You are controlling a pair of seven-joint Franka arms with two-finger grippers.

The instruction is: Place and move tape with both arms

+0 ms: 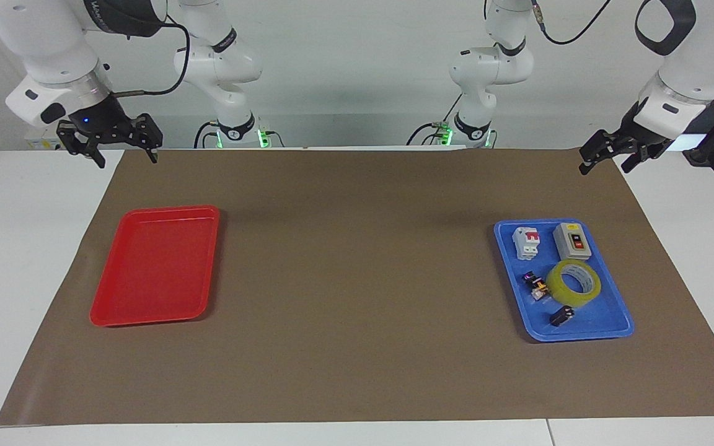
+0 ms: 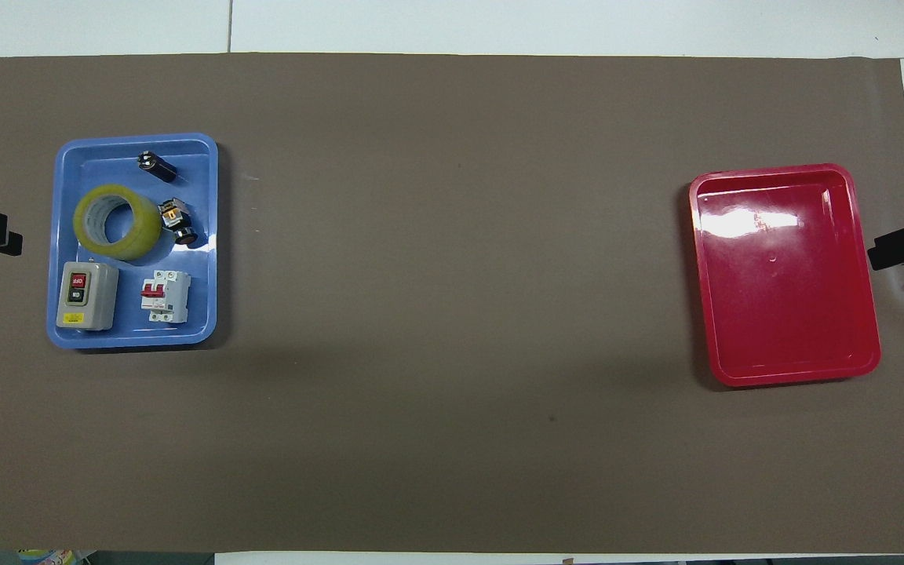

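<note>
Blue tray (image 1: 618, 313): it sits on the brown mat (image 1: 357, 279) at the left arm's end of the tabletop (image 1: 28, 248). It lies lower than the left pincer and well apart from it.
Things around the tape: a grey switch box (image 1: 572, 241) and a white and red breaker (image 1: 527, 242) lie in the tray's end nearer the robots. A small purple and black part (image 1: 535, 286) lies just beside the tape. A small black part (image 1: 560, 316) lies in the tray's end farther from the robots.
In the way: nothing sits between the left pincer and the tape.
Tape (image 1: 572, 282): a see-through yellow ring with a whitish middle. It lies flat in the blue tray, hole up.
Writing: the switch box has a red button that reads OFF (image 2: 79, 280). The black button under it has words I cannot read for sure.
Red tray (image 1: 157, 266): it sits at the right arm's end, with nothing in it, well apart from the right pincer.
Left pincer (image 1: 605, 161): up in the air by the middle of the mat's left edge, fingers wide apart, holding nothing.
Right pincer (image 1: 126, 153): up in the air by the middle of the mat's right edge, fingers wide apart, holding nothing.
</note>
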